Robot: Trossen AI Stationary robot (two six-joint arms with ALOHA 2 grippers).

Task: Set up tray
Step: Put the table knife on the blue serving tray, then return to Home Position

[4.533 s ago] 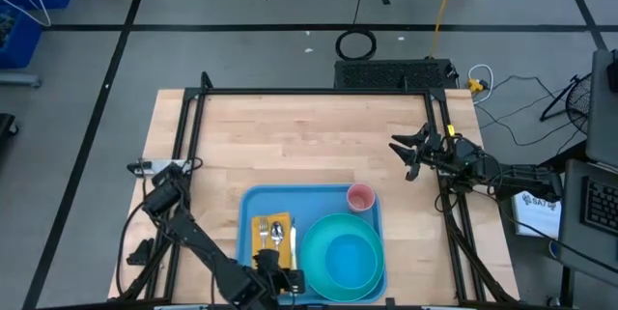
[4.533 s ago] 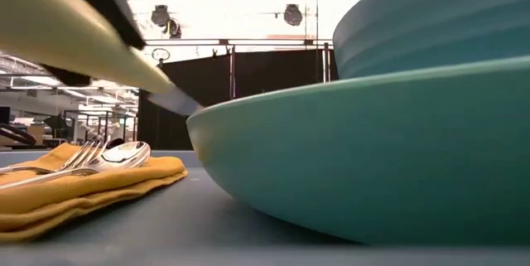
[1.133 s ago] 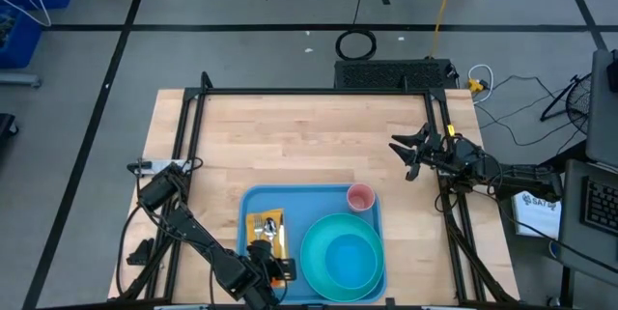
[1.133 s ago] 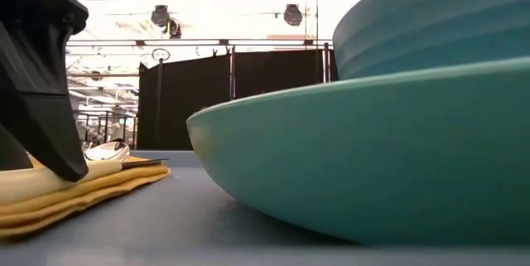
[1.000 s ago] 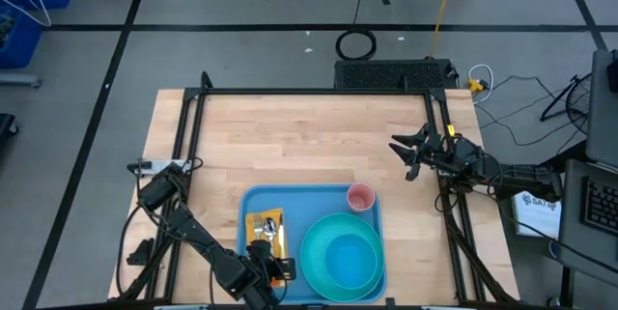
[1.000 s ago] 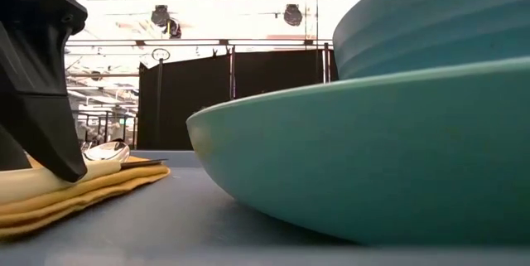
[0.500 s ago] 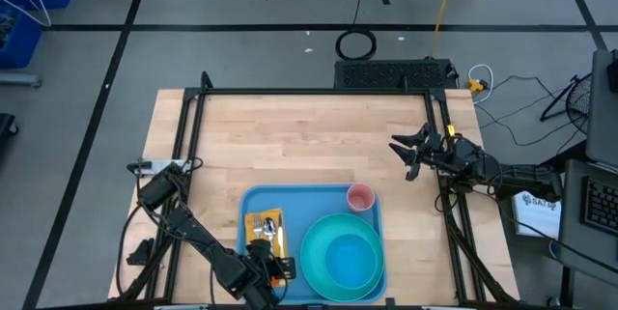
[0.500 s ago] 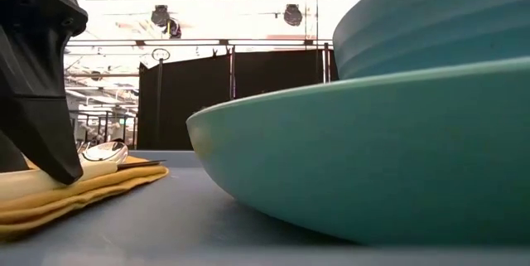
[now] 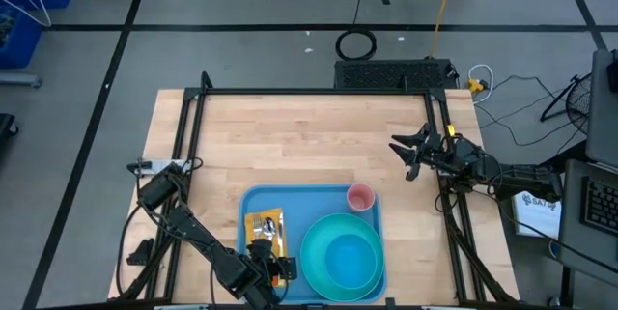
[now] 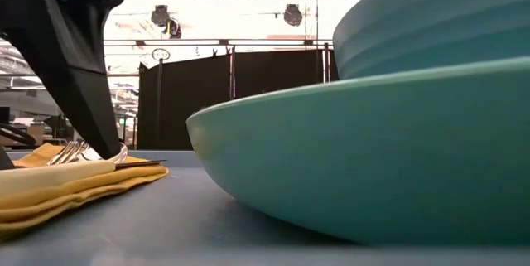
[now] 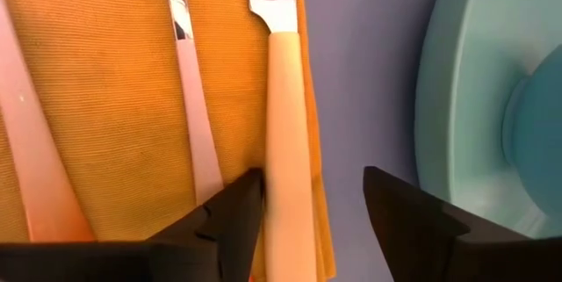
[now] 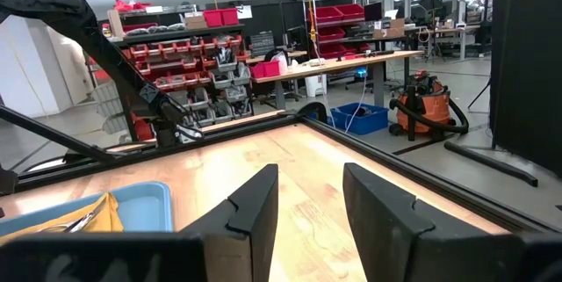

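- The tray (image 9: 311, 197) is a large, flat, light-blue rectangle with rounded corners and a raised rim, lying at the near middle of the wooden table (image 9: 290, 136).
- On its left part lies a folded yellow-orange napkin (image 9: 263, 235) carrying a fork (image 10: 68, 152), a spoon (image 9: 273, 227) and a cream-handled knife (image 11: 286, 168) laid side by side.
- A round teal plate (image 9: 343, 257) with a teal bowl (image 9: 351, 261) in it fills the tray's right part; a small pink cup (image 9: 359, 197) stands in the far right corner.
- In the low view the plate's rim blocks most of the sight across the tray.
- The left claw (image 11: 309, 207) sits over the napkin's near end, its fingers spread either side of the knife handle, gripping nothing.
- Half a second ago its dark finger pressed down on the handle; now the fingers have parted and that finger stands farther back by the fork.
- The right claw (image 9: 407, 156) waits above the table's right edge, well apart from the tray, fingers partly apart and empty, unmoved.
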